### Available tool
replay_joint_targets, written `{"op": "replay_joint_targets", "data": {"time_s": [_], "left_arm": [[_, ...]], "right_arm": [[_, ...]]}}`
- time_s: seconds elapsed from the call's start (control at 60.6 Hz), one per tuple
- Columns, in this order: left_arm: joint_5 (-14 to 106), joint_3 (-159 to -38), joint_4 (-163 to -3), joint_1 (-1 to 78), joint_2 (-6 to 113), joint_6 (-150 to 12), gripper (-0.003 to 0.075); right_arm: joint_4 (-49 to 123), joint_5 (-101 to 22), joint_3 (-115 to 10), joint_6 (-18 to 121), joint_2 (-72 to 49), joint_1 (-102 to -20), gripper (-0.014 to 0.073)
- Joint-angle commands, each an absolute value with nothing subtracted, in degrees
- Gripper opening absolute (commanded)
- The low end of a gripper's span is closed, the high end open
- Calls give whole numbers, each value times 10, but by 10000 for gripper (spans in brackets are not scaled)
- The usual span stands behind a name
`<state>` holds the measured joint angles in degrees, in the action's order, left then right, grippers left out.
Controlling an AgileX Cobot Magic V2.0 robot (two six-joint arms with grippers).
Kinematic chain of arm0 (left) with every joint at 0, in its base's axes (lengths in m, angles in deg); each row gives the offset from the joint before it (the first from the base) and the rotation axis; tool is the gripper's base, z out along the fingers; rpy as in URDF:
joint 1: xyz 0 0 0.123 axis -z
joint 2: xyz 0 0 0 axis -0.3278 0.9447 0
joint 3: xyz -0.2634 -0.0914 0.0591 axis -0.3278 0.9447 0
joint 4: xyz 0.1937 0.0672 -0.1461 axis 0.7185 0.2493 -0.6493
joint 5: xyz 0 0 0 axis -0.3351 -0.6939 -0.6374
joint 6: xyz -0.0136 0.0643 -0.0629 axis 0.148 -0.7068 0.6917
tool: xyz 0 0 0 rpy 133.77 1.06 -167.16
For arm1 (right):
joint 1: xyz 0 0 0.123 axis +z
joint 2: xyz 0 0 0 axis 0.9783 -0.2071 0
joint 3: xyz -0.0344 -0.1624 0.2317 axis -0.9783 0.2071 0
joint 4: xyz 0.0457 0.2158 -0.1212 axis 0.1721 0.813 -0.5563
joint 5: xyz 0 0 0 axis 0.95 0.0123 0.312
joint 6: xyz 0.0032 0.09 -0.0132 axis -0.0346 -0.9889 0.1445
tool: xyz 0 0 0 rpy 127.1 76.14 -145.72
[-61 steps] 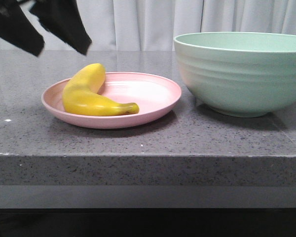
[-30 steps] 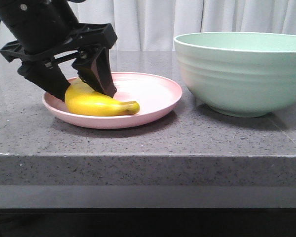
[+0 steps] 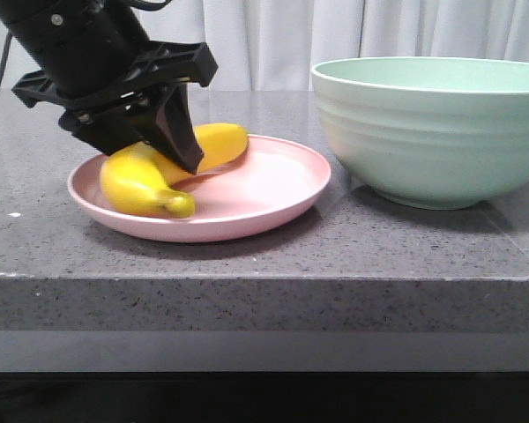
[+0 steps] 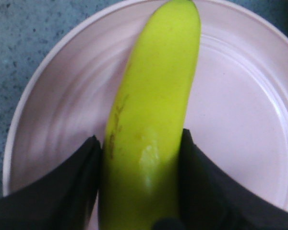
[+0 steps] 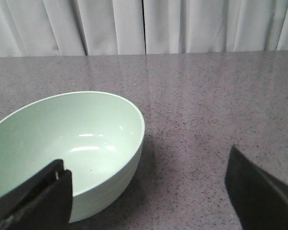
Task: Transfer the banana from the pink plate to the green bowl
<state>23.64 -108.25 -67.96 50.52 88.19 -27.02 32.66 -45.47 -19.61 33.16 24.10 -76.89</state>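
Front view, left to right: left gripper (image 3: 172,145) down on the pink plate (image 3: 273,198), fingers either side of the banana (image 3: 145,181). Banana lies in the plate's left half, one end toward the camera, the other pointing back-right past the finger. Left wrist view confirms both fingers (image 4: 62,191) touching the banana's (image 4: 151,120) flanks near mid-length: gripper pinching the banana, which rests on the plate (image 4: 240,105), not lifted.

Green bowl (image 3: 436,128) stands to the right of the plate, near but apart, rim well above the plate. Right gripper (image 5: 149,191) hangs spread and empty near the bowl (image 5: 67,148), away from the action.

Risks, judged:
- Skin is smooth and glossy, the fruit curved; the hold may let it rotate or slip out during lift.
- Fingertips look close to the plate surface; they could drag or tip the light plate on the worktop (image 3: 264,264).
- Bowl wall is tall; too low a carry would strike the rim.
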Motion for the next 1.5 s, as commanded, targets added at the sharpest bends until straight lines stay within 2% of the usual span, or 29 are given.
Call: {"op": "replay_joint_targets", "data": {"time_s": [0.0, 0.165, 0.445, 0.709, 0.907, 1.105, 1.353, 1.402, 1.485], "left_arm": [[294, -1112, -678, 508, 860, -267, 162], [289, -1159, -666, 509, 840, -269, 105], [253, -1201, -666, 559, 753, -273, 104], [237, -1201, -665, 627, 711, -273, 104], [237, -1201, -663, 637, 709, -273, 104], [237, -1201, -663, 637, 709, -273, 104], [237, -1201, -663, 637, 709, -273, 104], [237, -1201, -663, 637, 709, -273, 104], [237, -1201, -662, 637, 709, -273, 104]], "right_arm": [[325, -412, -215, 334, 234, -772, 654], [379, -421, -215, 334, 234, -772, 654], [656, -480, -251, 354, 144, -752, 654], [1038, -496, -314, 631, 30, -639, 654], [1314, -536, -351, 862, -63, -591, 654], [1319, -601, -420, 873, -177, -589, 654], [1319, -670, -491, 871, -260, -589, 647], [1319, -682, -495, 867, -265, -589, 620], [1319, -687, -495, 863, -268, -589, 494]]}}
